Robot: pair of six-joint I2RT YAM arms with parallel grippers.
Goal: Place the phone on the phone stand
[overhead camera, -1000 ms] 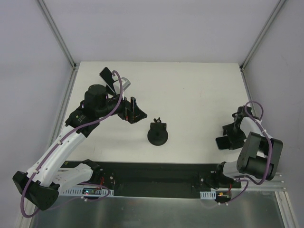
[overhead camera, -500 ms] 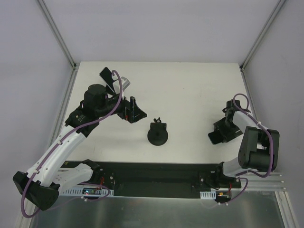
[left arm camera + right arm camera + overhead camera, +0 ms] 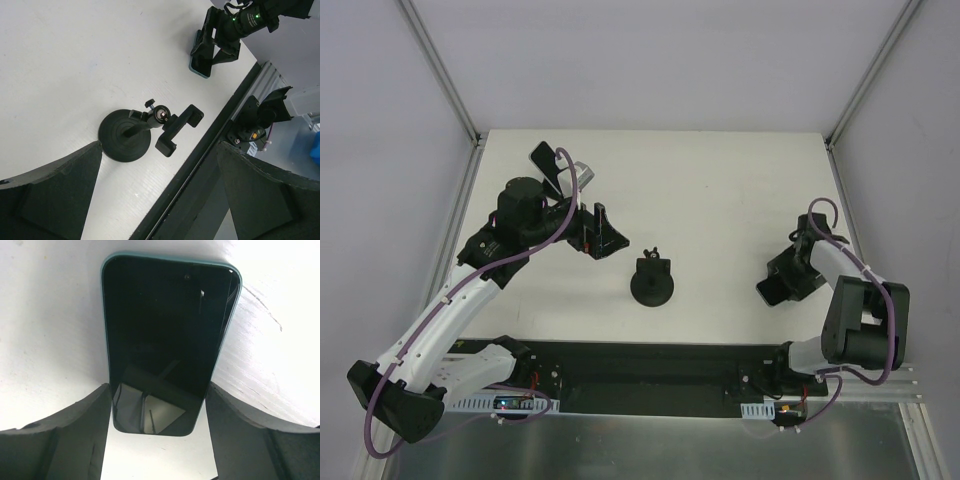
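Right gripper (image 3: 159, 390): closed on the phone (image 3: 167, 330), one finger against each long edge near the lower end, glossy face turned to the wrist camera. Left gripper (image 3: 605, 235): spread wide, holding nothing, poised over the left half of the desk (image 3: 720, 190).

Phone location: right side of the desk, in the right gripper, well apart from the phone stand (image 3: 651, 280). Stand upright near the middle front of the desk, clamp empty. Clearance between phone and desk surface: little or none.

Progress, as judged: grasp secured, early stage. Outstanding: carry across to the stand, align with the clamp, seat, release.

Differences between views:
- Right wrist: clear sight of finger contact and of a teal case rim around the phone. Nothing of the stand.
- Left wrist: full sight of the stand, with disc base, thin arm, ball joint and clamp on top. Also the phone, far off in the right gripper, lying nearly flat, its dark face in view.
- Top: spacing of arms, phone and stand only. Finger contact hidden under the right wrist.
- Top alone: a small dark item with a silvery piece near the far left corner, too small to identify.
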